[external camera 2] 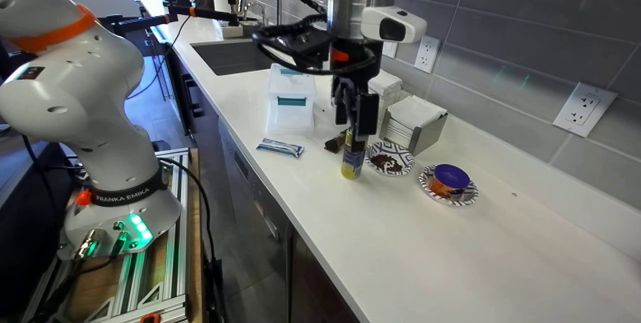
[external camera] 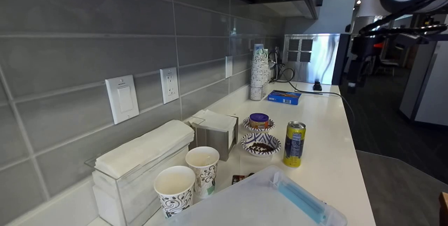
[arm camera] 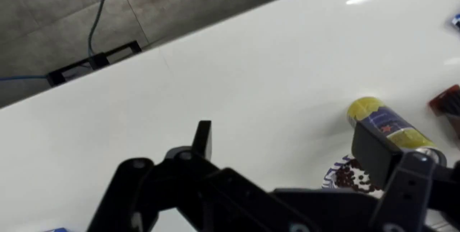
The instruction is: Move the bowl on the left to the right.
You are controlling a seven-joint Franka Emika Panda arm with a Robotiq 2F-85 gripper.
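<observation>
A patterned bowl with dark pieces inside stands on the counter. It shows in both exterior views and partly in the wrist view, where a finger and the gripper body hide the rest. A second patterned bowl stands beside it in both exterior views; it holds a tub with a purple lid. The second bowl does not show in the wrist view. My gripper is open and empty above the counter, fingers pointing down. It also shows in an exterior view.
A yellow can stands close to the first bowl. A napkin holder is behind it by the wall. A clear plastic box, a blue wrapped bar, two paper cups and a blue box are also on the counter.
</observation>
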